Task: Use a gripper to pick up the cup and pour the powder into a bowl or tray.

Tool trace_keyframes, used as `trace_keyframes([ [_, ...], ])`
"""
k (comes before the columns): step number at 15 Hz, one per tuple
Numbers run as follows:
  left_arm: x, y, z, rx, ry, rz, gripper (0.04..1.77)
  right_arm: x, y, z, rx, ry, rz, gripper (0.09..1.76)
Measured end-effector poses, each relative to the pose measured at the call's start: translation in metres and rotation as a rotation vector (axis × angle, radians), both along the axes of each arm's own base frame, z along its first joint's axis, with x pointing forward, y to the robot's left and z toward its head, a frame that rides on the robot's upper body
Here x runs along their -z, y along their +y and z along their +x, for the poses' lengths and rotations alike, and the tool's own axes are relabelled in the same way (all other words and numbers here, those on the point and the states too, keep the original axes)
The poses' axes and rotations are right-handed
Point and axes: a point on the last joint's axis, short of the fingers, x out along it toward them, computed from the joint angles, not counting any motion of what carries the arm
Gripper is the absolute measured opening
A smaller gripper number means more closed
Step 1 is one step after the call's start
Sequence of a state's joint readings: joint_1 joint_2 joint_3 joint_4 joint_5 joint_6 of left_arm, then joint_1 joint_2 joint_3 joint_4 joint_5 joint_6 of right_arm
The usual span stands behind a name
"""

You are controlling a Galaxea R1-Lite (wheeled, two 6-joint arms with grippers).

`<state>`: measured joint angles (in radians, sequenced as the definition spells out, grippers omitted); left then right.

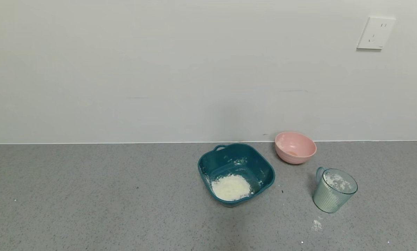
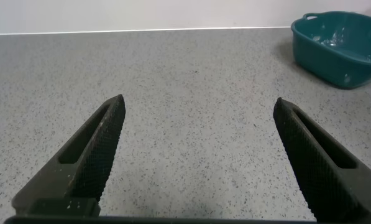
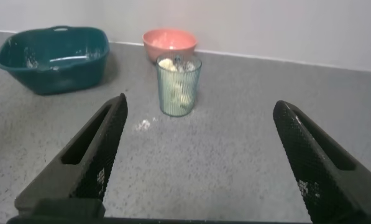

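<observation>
Your cup (image 1: 334, 190) stands upright on the counter just right of the teal basin (image 1: 208, 167), near the pink bowl (image 1: 295, 147), with clumps of powder (image 1: 336, 181) inside it, while a heap already lies in the basin. Your right gripper (image 3: 197, 155) faces the cup from well back, jaws spread wide and holding nothing; the left gripper (image 2: 197, 149) is equally wide and empty, off to the basin's left. Watch the approach: a ribbed, light cup could tip or skid if one finger touches first, adding to the spill (image 1: 316, 225) beside it.
</observation>
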<state>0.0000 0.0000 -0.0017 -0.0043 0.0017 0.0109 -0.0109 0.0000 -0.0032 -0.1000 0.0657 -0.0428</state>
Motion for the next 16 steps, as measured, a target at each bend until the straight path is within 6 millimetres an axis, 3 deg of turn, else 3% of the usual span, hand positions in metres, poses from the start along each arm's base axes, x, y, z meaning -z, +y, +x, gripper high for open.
trace_keyframes([
  [9, 0.0000, 0.0000, 0.0000, 0.000, 0.000, 0.000, 1.72, 0.0054, -0.0015, 0.0007, 0.047, 0.052, 0.214, 1.70],
  [16, 0.0000, 0.0000, 0.0000, 0.000, 0.000, 0.000, 1.72, 0.0092, -0.0022, 0.0008, 0.088, 0.085, 0.091, 1.71],
])
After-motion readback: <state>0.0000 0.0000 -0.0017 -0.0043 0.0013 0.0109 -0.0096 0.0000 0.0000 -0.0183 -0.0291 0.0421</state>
